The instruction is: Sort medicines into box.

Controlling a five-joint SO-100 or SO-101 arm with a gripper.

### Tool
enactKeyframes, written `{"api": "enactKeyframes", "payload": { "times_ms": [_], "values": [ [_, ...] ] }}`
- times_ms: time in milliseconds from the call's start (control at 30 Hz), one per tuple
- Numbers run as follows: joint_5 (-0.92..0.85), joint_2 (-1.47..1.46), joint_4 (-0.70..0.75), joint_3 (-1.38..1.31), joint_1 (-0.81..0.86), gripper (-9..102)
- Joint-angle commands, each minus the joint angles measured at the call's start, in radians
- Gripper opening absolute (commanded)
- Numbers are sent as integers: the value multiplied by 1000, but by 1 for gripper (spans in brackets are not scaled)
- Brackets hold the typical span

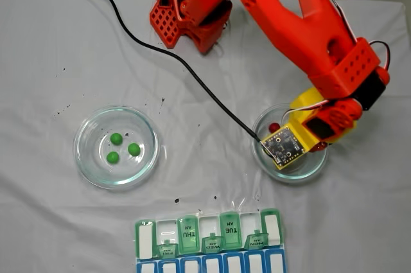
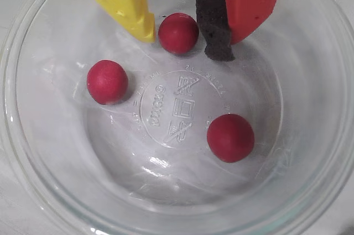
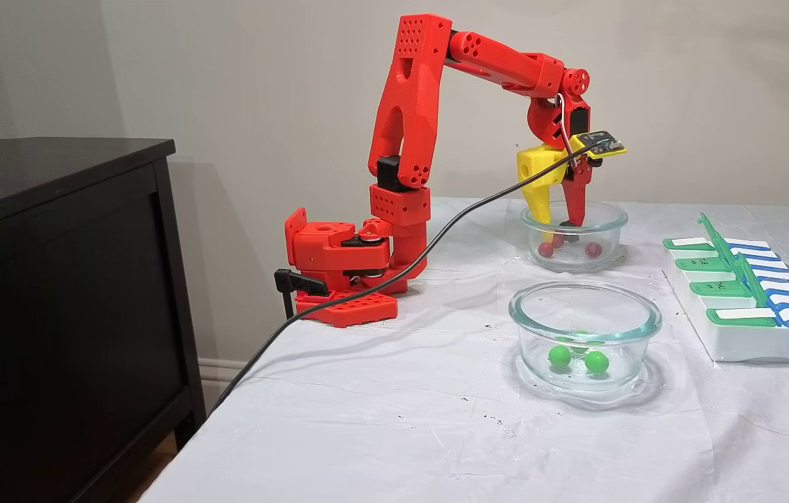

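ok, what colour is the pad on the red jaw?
Dark grey, nearly black foam pad, clearest in the wrist view, beside a red ball.

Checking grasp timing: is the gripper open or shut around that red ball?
Open. In the wrist view the gripper straddles a red ball, its yellow finger slightly apart, the foam pad right beside it.

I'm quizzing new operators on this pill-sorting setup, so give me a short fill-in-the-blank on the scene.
1. The gripper is lowered into the glass dish that holds three ___ balls.
2. The other dish holds ___ green balls.
3. A ball lies between the yellow finger and the ___ finger.

Missing words: red; three; red
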Motion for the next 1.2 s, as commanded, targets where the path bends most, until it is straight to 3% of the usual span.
{"api": "enactKeyframes", "payload": {
  "times_ms": [0,233,700,1167],
  "values": [
    [8,2,12,-52,-48,17],
    [17,-17,20,-58,-55,16],
    [-6,-37,6,-58,-64,1],
    [-54,138,51,-156,77,0]
  ]
}}
